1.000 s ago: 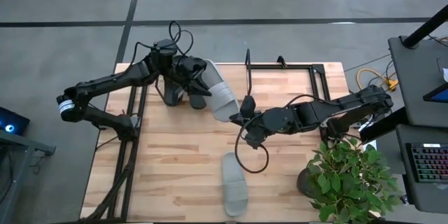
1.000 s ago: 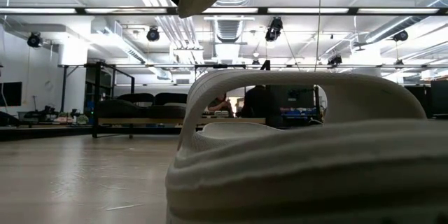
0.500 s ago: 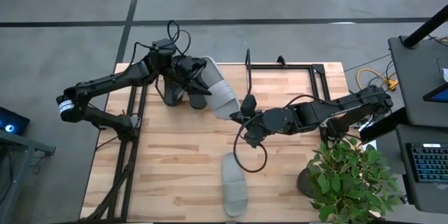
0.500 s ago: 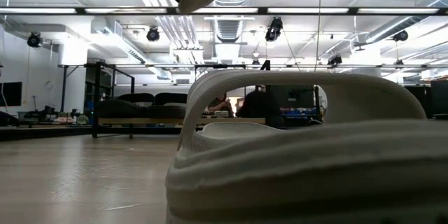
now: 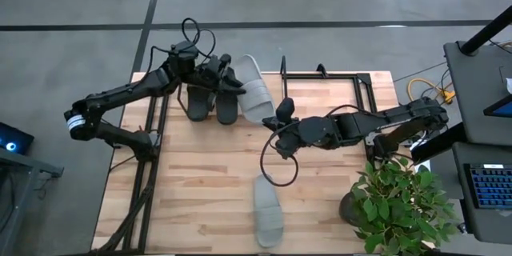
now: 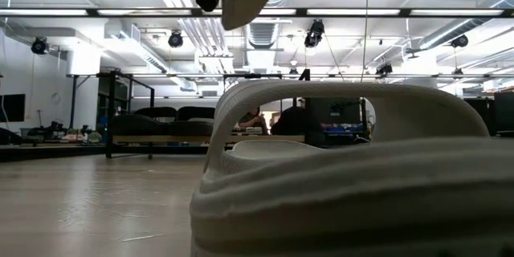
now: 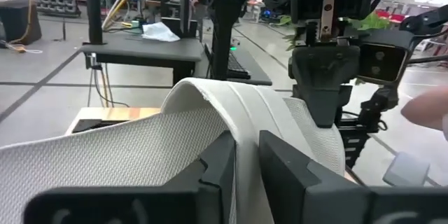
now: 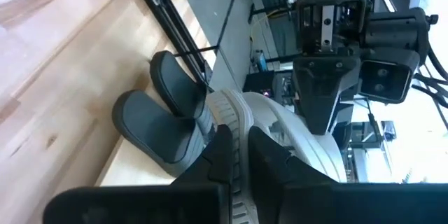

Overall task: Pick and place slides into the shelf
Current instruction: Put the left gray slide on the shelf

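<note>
Slide, the grey one, is up in the air between my two claws. My right claw is pinched tight on its ribbed edge. My left claw is at its side, by the strap. The slide's rim is in it, but I cannot tell if it grips or is letting go.

I think the job now is to get this slide onto the shelf. To do it well, one claw must hold tight before the other lets go, or the slide will drop. I should keep it flat and move it slowly. I should set the sole down all the way before I open up. I must not bump the wire or the black pair.

The shelf's wire frame is just past my right claw. I see no slide inside that part. The black pair sits side by side, just under my left claw. They stand on the shelf board.

One more grey slide lies on the table, well away from both claws. It needs picking up later.
</note>
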{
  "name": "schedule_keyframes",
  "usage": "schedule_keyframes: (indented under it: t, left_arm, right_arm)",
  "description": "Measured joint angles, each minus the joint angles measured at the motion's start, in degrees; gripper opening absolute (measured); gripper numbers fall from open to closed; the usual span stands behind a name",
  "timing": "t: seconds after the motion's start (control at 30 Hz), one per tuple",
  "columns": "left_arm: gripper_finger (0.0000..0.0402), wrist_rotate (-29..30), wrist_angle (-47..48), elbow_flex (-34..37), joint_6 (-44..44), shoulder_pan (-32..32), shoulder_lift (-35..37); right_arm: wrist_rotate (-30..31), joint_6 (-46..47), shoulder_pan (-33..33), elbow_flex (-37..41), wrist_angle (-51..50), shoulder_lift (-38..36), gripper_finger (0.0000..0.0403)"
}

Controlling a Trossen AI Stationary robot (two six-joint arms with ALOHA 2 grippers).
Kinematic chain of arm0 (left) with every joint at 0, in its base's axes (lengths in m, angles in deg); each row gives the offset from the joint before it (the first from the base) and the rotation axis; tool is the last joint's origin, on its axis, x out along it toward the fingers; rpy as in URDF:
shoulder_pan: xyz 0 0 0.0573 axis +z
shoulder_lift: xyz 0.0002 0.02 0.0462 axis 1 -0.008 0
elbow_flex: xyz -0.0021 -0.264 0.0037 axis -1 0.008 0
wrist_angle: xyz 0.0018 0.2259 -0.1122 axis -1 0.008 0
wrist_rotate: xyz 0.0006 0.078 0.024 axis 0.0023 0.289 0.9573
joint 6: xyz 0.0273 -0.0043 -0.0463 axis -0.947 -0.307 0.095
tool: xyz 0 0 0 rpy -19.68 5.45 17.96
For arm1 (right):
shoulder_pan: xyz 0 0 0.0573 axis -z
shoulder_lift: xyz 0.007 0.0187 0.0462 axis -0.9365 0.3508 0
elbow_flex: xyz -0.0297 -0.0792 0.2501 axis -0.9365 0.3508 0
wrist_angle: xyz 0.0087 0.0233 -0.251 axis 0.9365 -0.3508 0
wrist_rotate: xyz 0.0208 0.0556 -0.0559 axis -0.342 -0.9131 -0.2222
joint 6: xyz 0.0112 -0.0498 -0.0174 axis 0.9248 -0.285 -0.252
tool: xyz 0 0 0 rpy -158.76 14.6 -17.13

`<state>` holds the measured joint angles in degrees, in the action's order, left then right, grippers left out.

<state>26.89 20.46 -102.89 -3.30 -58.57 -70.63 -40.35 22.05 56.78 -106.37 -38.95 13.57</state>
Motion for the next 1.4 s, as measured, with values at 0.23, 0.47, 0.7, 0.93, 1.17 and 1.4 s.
schedule_keyframes:
  t: [0.23,0.47,0.7,0.93,1.17,1.4]
  left_arm:
    - [0.0123,1.16,-2.64,0.05,-2.51,0.05,0.00]
    - [0.0194,1.25,-3.08,-0.11,-2.58,0.05,0.18]
    - [0.0210,1.46,-3.25,-0.20,-2.47,0.07,1.89]
    - [0.0211,1.13,-3.61,0.02,-2.28,0.05,8.73]
    - [0.0211,1.19,-0.85,0.85,-0.72,0.01,18.69]
    - [0.0211,1.31,-0.50,8.68,2.22,-0.28,27.17]
  right_arm:
    - [0.07,0.40,0.78,0.00,0.29,0.00,0.0014]
    - [0.93,1.53,0.78,0.00,0.22,0.00,0.0014]
    - [2.89,3.87,0.74,0.00,0.22,-0.07,0.0012]
    - [5.88,8.14,0.80,0.00,-0.33,-0.09,0.0012]
    - [5.95,12.46,1.74,0.00,0.85,-0.05,0.0012]
    - [1.37,17.99,3.99,0.80,3.30,0.08,0.0012]
